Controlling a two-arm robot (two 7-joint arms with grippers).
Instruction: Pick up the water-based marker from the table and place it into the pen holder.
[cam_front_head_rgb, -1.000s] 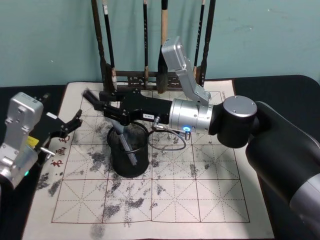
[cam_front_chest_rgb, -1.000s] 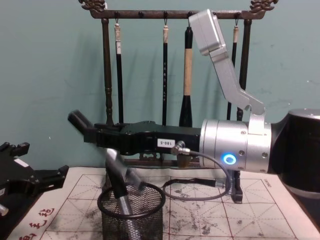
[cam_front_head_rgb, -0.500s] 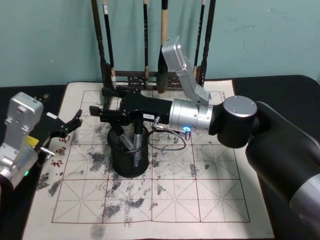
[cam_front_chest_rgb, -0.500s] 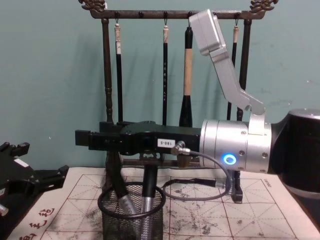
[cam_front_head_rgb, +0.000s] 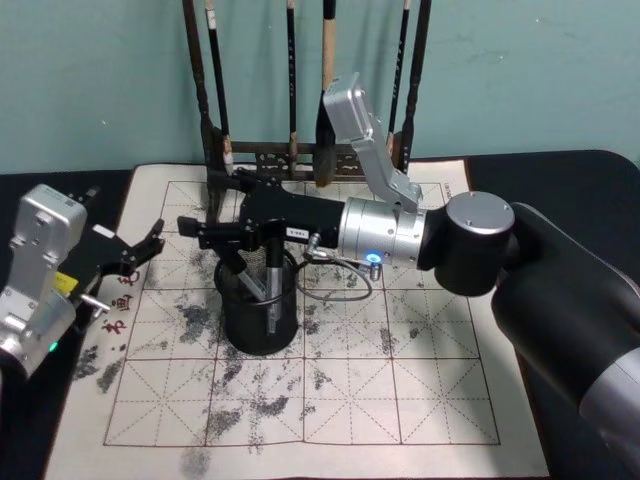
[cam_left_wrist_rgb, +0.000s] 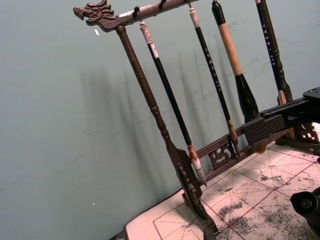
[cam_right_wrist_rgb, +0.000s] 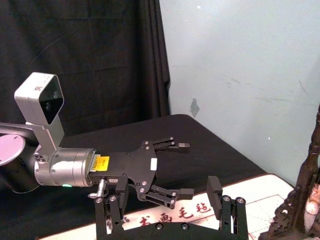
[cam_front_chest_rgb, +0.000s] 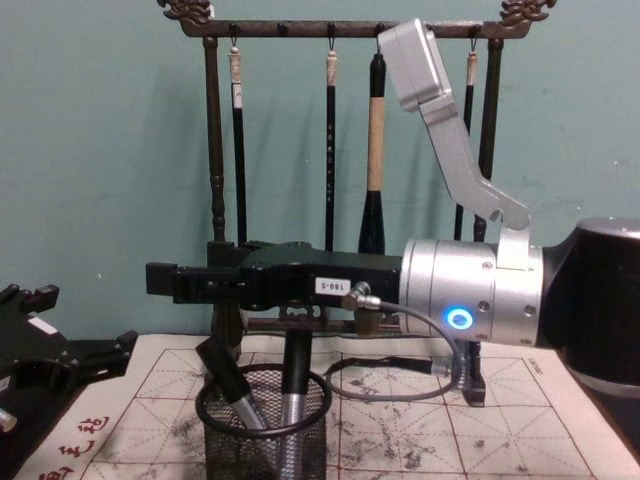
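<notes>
— Starting nearest the robot, what lies on the desk (cam_front_head_rgb: 590, 190)?
— A gridded calligraphy mat (cam_front_head_rgb: 400, 400), smudged with ink. On it stands the pen holder (cam_front_head_rgb: 258, 315), a round black wire-mesh cup.
— Where is the water-based marker (cam_front_chest_rgb: 227, 385)?
— Inside the pen holder, leaning toward the robot's left, its dark top above the rim. A second marker (cam_front_chest_rgb: 292, 385) stands nearly upright beside it in the same cup.
— And the right end effector (cam_front_head_rgb: 215, 232)?
— It reaches across from the right and hovers just above the cup, its fingers spread wide, nothing between them.
— The left end effector (cam_front_head_rgb: 140, 248)?
— Off at the mat's left edge, well apart from the cup, fingers parted and empty; the right wrist view shows this clearly.
— What is farthest back?
— A tall dark wooden brush rack (cam_front_chest_rgb: 212, 160) with calligraphy brushes (cam_front_chest_rgb: 375, 150) hanging from it, against a teal wall (cam_front_head_rgb: 100, 80).
</notes>
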